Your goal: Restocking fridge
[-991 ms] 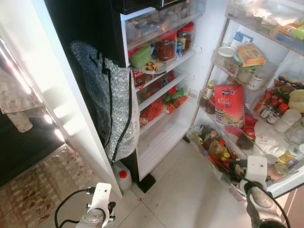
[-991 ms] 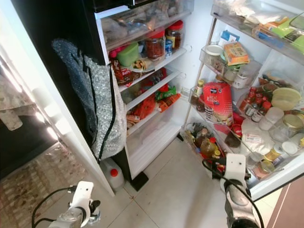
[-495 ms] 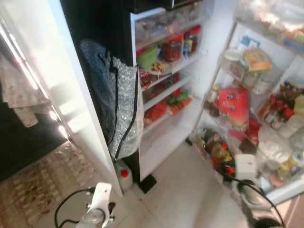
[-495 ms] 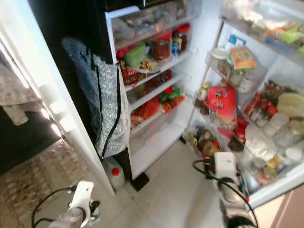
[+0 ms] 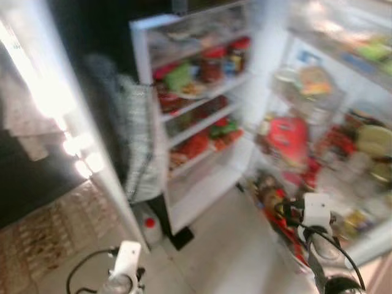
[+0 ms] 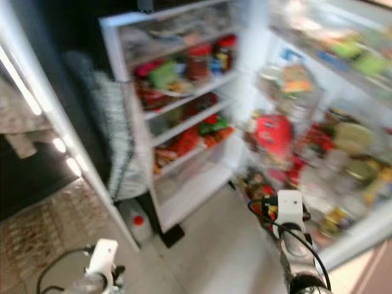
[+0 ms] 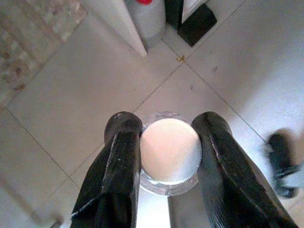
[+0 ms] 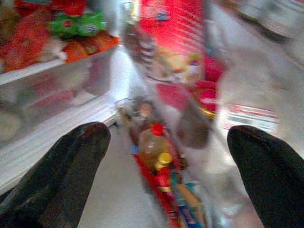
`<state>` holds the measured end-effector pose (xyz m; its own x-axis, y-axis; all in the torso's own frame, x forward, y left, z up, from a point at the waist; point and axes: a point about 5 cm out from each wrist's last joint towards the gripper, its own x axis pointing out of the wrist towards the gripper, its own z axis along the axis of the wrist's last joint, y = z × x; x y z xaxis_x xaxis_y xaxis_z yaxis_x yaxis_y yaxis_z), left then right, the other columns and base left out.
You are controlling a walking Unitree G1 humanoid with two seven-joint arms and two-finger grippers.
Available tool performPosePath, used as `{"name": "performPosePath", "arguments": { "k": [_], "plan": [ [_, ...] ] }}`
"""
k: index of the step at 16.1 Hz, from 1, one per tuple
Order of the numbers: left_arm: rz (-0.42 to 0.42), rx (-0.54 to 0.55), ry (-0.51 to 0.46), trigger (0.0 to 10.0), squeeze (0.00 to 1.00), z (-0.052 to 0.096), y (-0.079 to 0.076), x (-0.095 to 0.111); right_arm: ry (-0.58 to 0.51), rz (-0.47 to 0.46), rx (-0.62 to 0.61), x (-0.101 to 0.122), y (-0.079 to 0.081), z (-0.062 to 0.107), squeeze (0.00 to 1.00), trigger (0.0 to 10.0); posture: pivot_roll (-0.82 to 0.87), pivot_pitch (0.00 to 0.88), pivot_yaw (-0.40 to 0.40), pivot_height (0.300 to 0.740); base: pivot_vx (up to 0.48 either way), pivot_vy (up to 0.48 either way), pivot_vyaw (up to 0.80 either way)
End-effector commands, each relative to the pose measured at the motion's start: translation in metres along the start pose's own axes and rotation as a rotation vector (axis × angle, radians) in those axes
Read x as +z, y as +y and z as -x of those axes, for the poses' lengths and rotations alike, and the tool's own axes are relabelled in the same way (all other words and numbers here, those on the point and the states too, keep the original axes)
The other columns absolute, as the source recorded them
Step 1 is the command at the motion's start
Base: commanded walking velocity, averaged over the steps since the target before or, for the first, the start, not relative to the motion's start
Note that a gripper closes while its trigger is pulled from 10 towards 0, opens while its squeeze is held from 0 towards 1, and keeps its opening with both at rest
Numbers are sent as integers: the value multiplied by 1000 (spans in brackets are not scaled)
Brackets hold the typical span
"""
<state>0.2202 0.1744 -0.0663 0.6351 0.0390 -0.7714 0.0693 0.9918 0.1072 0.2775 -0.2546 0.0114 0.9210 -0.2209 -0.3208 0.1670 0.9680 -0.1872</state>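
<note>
1. Your left gripper (image 7: 164,156) is clamped on a clear jar (image 7: 169,154): one black finger (image 7: 121,171) presses each side of its pale lid, the lid facing up the wrist camera, so the jar's long axis runs along the fingers, upright over the floor tiles (image 7: 95,90).

2. Your right gripper (image 8: 168,156) stands wide apart and empty, its fingers (image 8: 66,166) framing the bottles (image 8: 152,142) in the door's lowest bin.

3. Outward from the left hand: the jar hangs low at your left, and the fridge (image 5: 202,122) lies ahead and to your right of it. The open shelves sit above the gripper; the door racks (image 5: 343,141) are further right, beside your right arm (image 5: 315,214).

4. The head views are blurred, so shelf contents read only as red and green shapes; free space appears on the lower white shelf (image 5: 205,184), though that is a judgement.

5. The left arm holds the load, so the placing likely calls for lifting the jar up and rightward, kept upright, towards that shelf.

6. A jug (image 7: 147,16) with a red cap stands on the floor by the fridge's base, near the left gripper's path.
</note>
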Motion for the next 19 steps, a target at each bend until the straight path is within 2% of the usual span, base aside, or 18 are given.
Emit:
{"name": "performPosePath", "arguments": {
  "k": [1, 6, 9, 11, 14, 16, 17, 19],
  "plan": [
    [-17, -20, 2, 10000, 0, 0, -7, 0, -38, -18, -33, 6, -6, -1, 0, 10000, -201, 28, 9, 740, 0, 0, 0],
    [-17, -15, 6, 10000, 0, 0, -4, 0, -164, -45, -94, 25, -12, -3, 0, 10000, -209, 41, 14, 740, 0, 0, 0],
    [-17, -18, 4, 10000, 0, 0, -6, 1, -173, -40, -108, 26, -15, -3, 0, 10000, -208, 44, 14, 740, 0, 0, 0],
    [-16, -18, 6, 10000, 0, 0, -6, 1, -163, -29, -132, 25, -22, -3, 0, 10000, -210, 44, 14, 740, 0, 0, 0],
    [-18, -22, 5, 10000, 0, 0, -7, 1, -119, -8, -205, 19, -47, 1, 0, 10000, -213, 47, 15, 740, 0, 0, 0],
    [-19, -24, 6, 10000, 0, 0, -7, 1, -103, 4, -232, 17, -57, 3, 0, 10000, -215, 48, 16, 740, 0, 0, 0],
    [-22, -27, 9, 10000, 0, 0, -8, 0, -81, 23, -283, 13, -74, 7, 0, 10000, -218, 48, 16, 740, 0, 0, 0],
    [-23, -28, 12, 10000, 0, 0, -8, -1, -53, 41, -327, 6, -91, 15, 0, 10000, -218, 50, 18, 740, 0, 0, 0]
  ]
}}
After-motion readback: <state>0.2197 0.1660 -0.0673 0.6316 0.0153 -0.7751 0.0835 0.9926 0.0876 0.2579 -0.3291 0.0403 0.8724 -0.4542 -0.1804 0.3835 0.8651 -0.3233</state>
